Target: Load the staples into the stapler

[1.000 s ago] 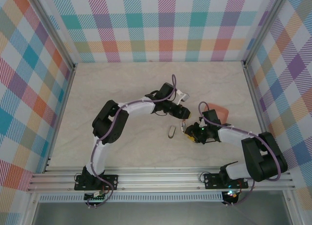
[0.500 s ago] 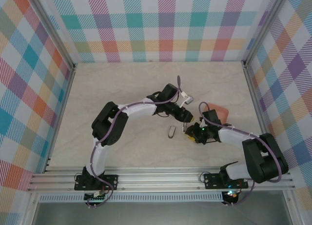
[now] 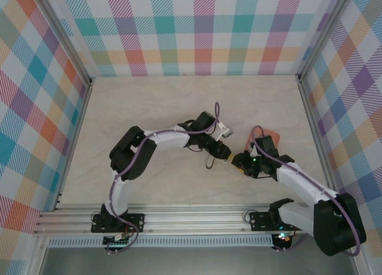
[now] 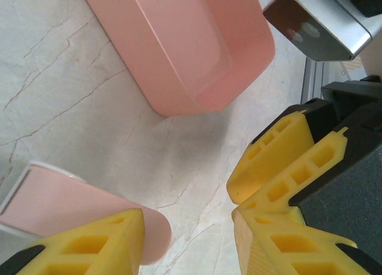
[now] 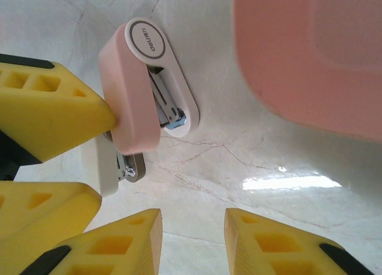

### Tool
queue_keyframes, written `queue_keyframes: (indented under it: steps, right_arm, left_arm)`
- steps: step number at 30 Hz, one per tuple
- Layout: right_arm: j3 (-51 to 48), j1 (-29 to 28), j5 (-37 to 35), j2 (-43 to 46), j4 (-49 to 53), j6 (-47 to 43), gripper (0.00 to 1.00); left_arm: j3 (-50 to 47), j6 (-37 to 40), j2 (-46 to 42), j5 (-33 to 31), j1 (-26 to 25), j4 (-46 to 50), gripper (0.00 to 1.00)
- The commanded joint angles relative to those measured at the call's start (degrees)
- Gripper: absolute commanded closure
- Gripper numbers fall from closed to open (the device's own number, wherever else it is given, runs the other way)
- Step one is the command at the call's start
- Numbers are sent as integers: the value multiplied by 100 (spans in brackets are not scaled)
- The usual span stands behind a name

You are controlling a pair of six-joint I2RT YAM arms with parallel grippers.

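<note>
The pink and white stapler (image 5: 136, 87) lies on the marble table with its lid swung up and its metal channel showing. It also appears in the top view, stapler (image 3: 210, 161), and at the lower left of the left wrist view, stapler (image 4: 71, 206). One finger of my left gripper (image 4: 188, 227) rests against the pink lid. Its jaws stand open over bare marble. Just right of the stapler, my right gripper (image 5: 194, 227) is open and holds nothing. The two grippers, left (image 3: 225, 153) and right (image 3: 237, 163), nearly touch. The staples are hidden.
A salmon-orange rounded tray (image 3: 267, 136) sits just beyond and right of both grippers, and is close in both wrist views, tray (image 4: 179, 48), tray (image 5: 310, 54). Checked walls with metal rails (image 3: 313, 117) enclose the table.
My left gripper has come down and nearer, onto the stapler. The right arm has drawn its elbow back to the right, with its gripper staying beside the stapler.
</note>
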State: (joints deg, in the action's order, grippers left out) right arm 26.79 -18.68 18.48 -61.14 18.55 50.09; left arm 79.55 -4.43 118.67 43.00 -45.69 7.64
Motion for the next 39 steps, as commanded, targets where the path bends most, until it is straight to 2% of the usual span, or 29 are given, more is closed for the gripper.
queue_keyframes:
  steps: [1, 10, 20, 29, 39]
  right_arm:
    - [82, 37, -108, 120, 371, -79, 67]
    - [544, 33, 57, -256, 314, -161, 66]
    - [1022, 23, 204, -906, 96, -201, 60]
    - [1229, 15, 288, -1257, -15, -262, 60]
    - [1246, 13, 426, -1607, -210, -325, 62]
  left_arm:
    - [-222, -285, -351, -284, -121, -84, 56]
    - [-766, -762, -948, -1089, 3, -427, 53]
    - [-1412, -1068, -1394, -1631, 321, -662, 53]
    - [-1765, -1166, -1456, -1590, 565, -865, 53]
    - [-1785, -1113, -1461, -1533, 605, -870, 53]
